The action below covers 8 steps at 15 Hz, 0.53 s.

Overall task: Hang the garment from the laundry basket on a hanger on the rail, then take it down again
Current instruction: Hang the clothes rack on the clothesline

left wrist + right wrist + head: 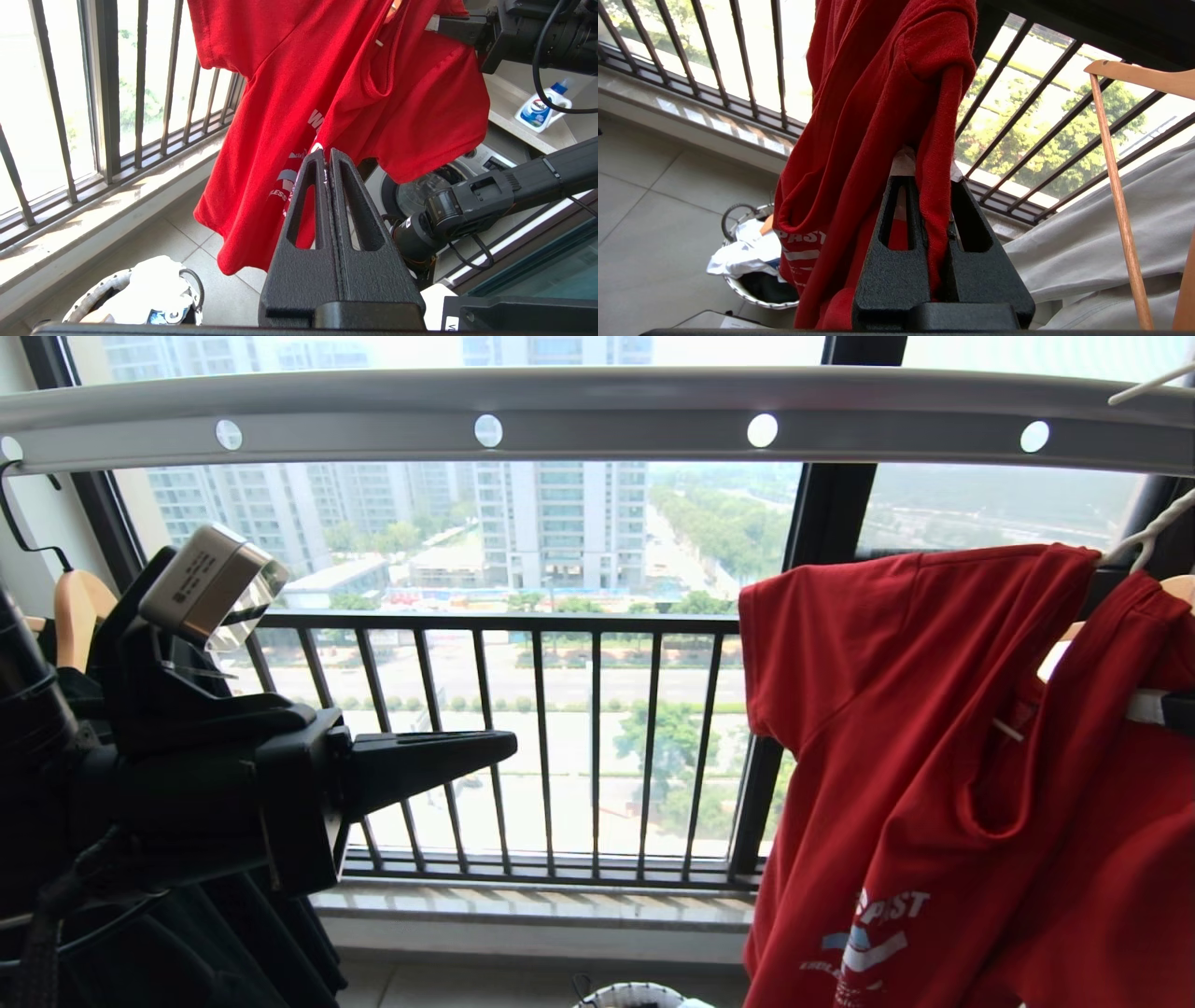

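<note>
Right pincer [927, 186] pinching red garment [915, 728] draped on white hanger [1144, 537] under rail [597, 406]; left pincer [329, 158] pressed together, empty, apart.

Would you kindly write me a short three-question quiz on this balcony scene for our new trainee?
1. True or false: the right gripper is shut on the red T-shirt.
2. What does the left gripper hold? A) the white wire hanger B) nothing C) the laundry basket
3. Fill in: the long grey bar with round holes overhead is the ____.

Key: 1 true; 2 B, its fingers are shut on nothing, clear of the shirt; 3 rail.
</note>
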Tool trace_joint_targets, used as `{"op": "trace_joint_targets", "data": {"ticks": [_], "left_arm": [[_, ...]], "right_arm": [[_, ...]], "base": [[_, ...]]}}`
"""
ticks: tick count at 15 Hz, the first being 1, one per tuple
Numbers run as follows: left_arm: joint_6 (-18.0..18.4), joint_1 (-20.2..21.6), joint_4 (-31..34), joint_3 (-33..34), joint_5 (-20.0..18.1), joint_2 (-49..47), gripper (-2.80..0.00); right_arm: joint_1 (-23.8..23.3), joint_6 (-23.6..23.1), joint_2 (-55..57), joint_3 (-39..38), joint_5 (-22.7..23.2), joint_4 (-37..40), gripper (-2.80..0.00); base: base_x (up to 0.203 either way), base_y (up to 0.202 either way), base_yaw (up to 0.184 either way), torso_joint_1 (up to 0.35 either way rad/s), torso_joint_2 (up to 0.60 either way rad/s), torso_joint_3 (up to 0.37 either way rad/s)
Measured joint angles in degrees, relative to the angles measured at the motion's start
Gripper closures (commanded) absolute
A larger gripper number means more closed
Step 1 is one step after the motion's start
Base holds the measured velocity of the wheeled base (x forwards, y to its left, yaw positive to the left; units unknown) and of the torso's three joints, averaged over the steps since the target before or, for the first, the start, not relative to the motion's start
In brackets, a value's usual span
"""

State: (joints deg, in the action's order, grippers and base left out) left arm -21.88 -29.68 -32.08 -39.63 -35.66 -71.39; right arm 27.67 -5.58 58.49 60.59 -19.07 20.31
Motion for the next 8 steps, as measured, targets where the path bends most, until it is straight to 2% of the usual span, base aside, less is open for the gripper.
{"op": "trace_joint_targets", "data": {"ticks": [5,8], "left_arm": [[0.0,0.0,0.0,0.0,0.0,0.9,0.0],[0.0,0.0,-0.1,0.0,0.0,1.5,0.0]], "right_arm": [[-0.1,1.9,2.6,-0.3,-4.2,-2.1,0.0],[-1.3,2.2,5.1,0.1,-4.8,-4.2,0.0]], "base": [[0.0,0.0,0.0,0.0,0.0,0.0],[0.0,0.0,0.0,0.0,0.0,0.0]]}}
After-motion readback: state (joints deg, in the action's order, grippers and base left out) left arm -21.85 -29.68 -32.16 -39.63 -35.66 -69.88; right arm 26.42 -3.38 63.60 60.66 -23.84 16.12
